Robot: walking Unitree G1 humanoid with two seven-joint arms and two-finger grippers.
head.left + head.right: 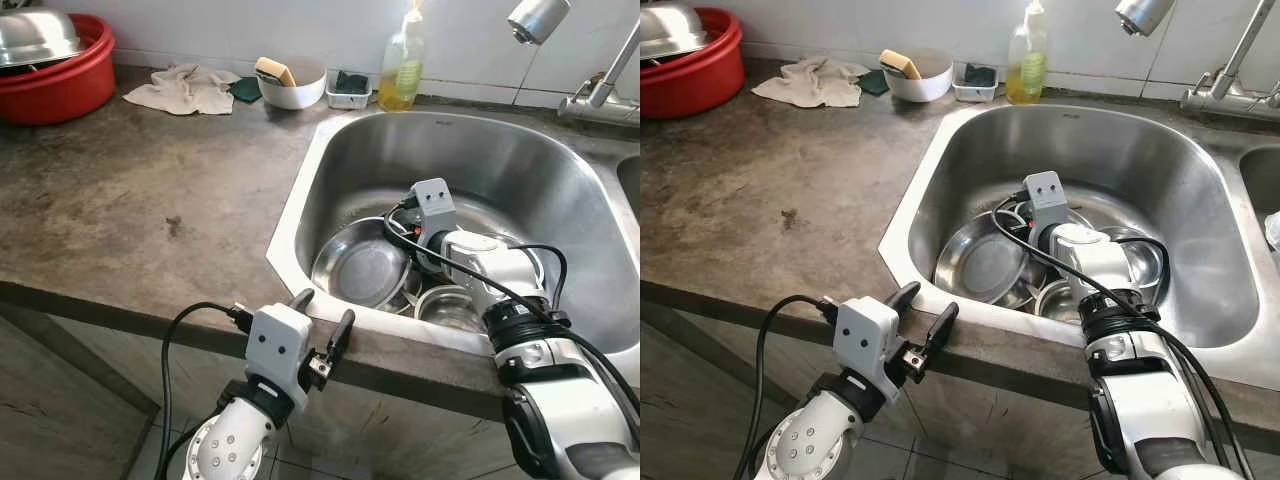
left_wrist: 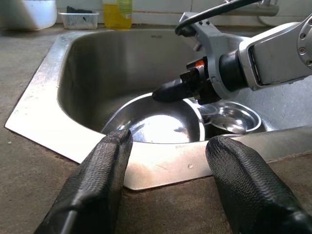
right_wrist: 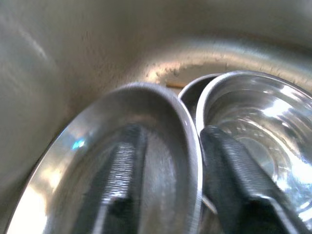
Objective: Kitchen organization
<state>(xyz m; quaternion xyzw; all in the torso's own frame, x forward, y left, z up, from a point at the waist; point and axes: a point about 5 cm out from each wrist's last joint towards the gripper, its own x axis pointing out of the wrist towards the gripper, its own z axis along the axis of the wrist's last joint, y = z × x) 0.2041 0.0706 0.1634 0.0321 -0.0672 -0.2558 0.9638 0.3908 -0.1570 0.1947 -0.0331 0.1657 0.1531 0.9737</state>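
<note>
A wide steel plate (image 1: 362,268) lies tilted in the bottom of the steel sink (image 1: 480,160). Beside it sit a small steel bowl (image 1: 450,305) and another steel bowl (image 3: 258,131). My right gripper (image 3: 170,136) is down in the sink and open. One of its fingers (image 3: 119,175) is inside the plate, and the other is just outside the rim, over the bowl. My left gripper (image 1: 325,308) is open and holds nothing. It hovers at the counter's front edge, just left of the sink's near corner and pointing towards the sink.
At the back left, a red basin (image 1: 60,85) holds a steel bowl (image 1: 35,35). Along the wall lie a crumpled cloth (image 1: 185,88), a white bowl with a sponge (image 1: 292,88), a small scrubber tray (image 1: 350,92) and a soap bottle (image 1: 402,65). A tap (image 1: 540,18) hangs over the sink.
</note>
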